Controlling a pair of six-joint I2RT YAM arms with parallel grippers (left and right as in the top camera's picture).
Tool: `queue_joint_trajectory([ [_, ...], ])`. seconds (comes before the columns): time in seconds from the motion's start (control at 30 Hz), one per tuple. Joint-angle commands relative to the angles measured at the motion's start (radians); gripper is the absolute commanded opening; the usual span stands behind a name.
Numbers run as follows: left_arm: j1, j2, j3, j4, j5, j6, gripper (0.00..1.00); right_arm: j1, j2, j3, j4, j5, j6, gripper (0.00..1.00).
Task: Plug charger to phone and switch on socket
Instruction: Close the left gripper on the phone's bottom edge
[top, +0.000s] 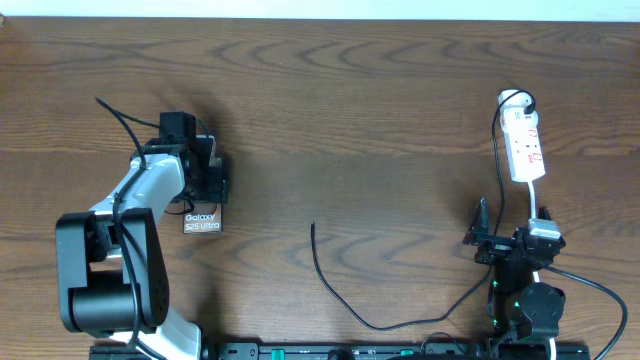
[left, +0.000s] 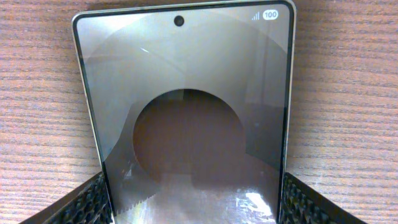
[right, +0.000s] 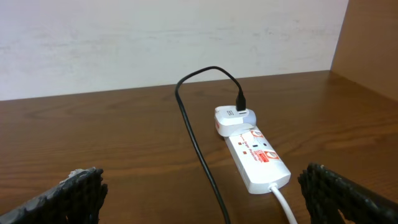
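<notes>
The phone (top: 202, 222) lies at the left, its "Galaxy" lettering showing below my left gripper (top: 205, 192). In the left wrist view the phone (left: 186, 93) fills the frame, and the left gripper (left: 193, 211) has a finger pressed on each long edge. The white socket (top: 525, 145) lies at the far right. The charger's white plug (top: 515, 100) sits in its far end. The charger's black cable (top: 380, 322) loops along the front to a free tip (top: 313, 226) mid-table. My right gripper (top: 512, 232) is wide open and empty, just in front of the socket (right: 258, 158).
The socket's white cord (right: 283, 202) runs back between the right fingers toward the arm. The charger cable (right: 196, 137) crosses the table left of the socket. A pale wall stands behind the table's far edge.
</notes>
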Motion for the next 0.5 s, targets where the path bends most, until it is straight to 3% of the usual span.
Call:
queue_joint_trajectory([
  [0.0,0.001,0.097,-0.072,-0.011,0.071,0.006,0.6,0.003,-0.002,-0.001,-0.004,0.001,-0.011,0.99],
  [0.23,0.001,0.097,-0.072,-0.011,0.071,0.006,0.46,0.003,-0.002,-0.001,-0.004,0.001,-0.011,0.99],
  [0.3,0.001,0.097,-0.072,-0.011,0.071,0.006,0.38,0.003,-0.002,-0.001,-0.004,0.001,-0.012,0.99],
  [0.47,0.001,0.097,-0.072,-0.011,0.089,0.006,0.08,0.003,-0.002,-0.001,-0.004,0.001,-0.011,0.99],
])
